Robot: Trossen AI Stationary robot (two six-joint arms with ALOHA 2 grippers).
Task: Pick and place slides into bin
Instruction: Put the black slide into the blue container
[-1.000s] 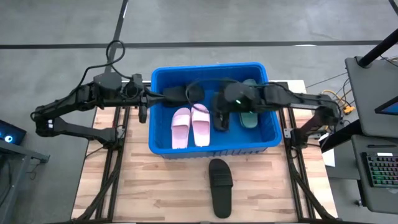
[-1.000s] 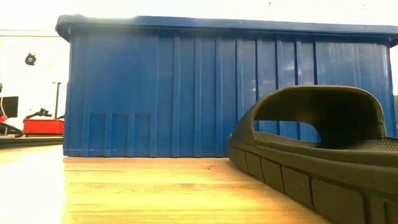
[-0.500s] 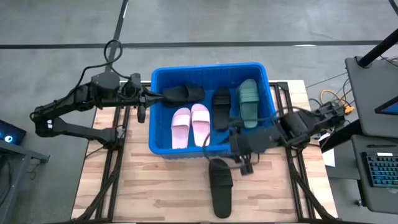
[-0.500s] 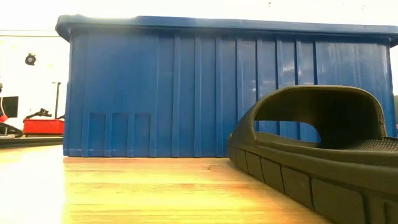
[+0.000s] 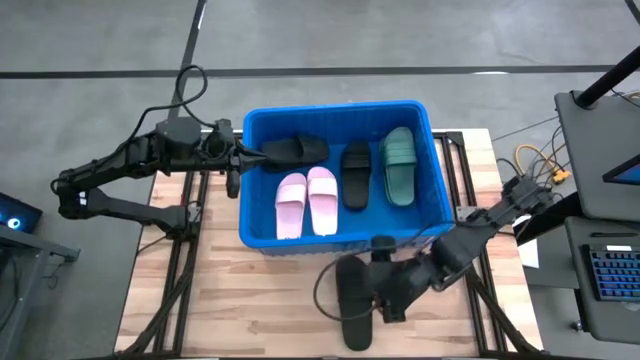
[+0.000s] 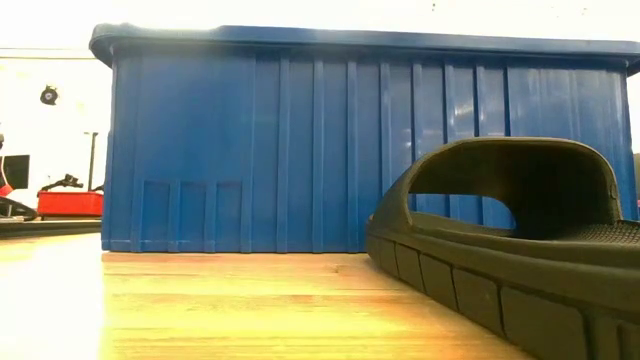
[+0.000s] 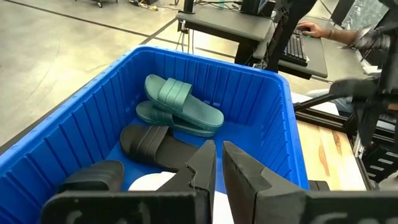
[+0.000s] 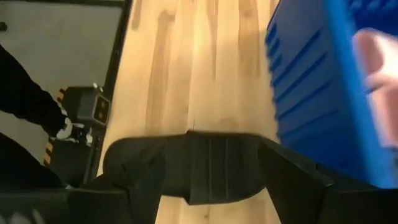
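High view: nearest, on the table (image 5: 250,300) in front of the bin (image 5: 342,243), lay one black slide (image 5: 352,300). The right gripper (image 5: 372,300) hung right over it, fingers part open, nothing held. Inside the bin sat the pink pair (image 5: 306,202), a second black slide (image 5: 356,174) and the green pair (image 5: 398,164). At the bin's far left corner the left gripper (image 5: 258,156) was shut beside a third black slide (image 5: 295,150); whether it gripped that slide I could not tell.

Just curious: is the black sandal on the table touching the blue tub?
Apart. In the low view, the black sandal lies in front of the blue tub wall.
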